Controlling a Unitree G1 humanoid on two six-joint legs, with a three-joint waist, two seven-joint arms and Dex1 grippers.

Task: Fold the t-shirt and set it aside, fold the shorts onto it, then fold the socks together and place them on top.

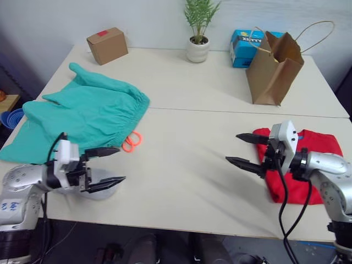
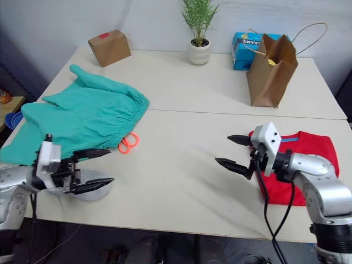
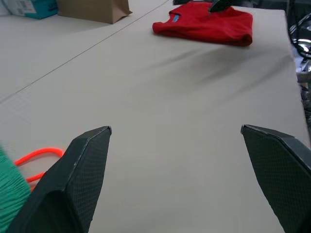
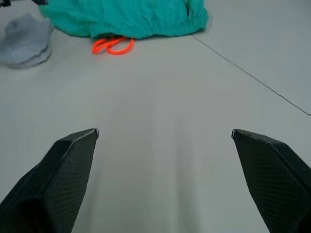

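The red t-shirt [image 1: 308, 165] lies folded at the table's right edge, partly behind my right arm. My right gripper [image 1: 245, 149] hovers open just left of it, holding nothing. The teal-green shorts [image 1: 82, 113] lie spread out at the left side, their orange drawstring [image 1: 131, 141] looped on the table. The grey socks [image 4: 26, 41] lie near the front left edge, under my left gripper [image 1: 113, 165], which is open and holds nothing. The left wrist view also shows the t-shirt [image 3: 206, 22] across the table.
At the back stand a cardboard box [image 1: 107, 45], a potted plant [image 1: 198, 33], a blue box [image 1: 245, 47] and a brown paper bag [image 1: 273, 69]. Bare table [image 1: 187, 159] stretches between the two grippers.
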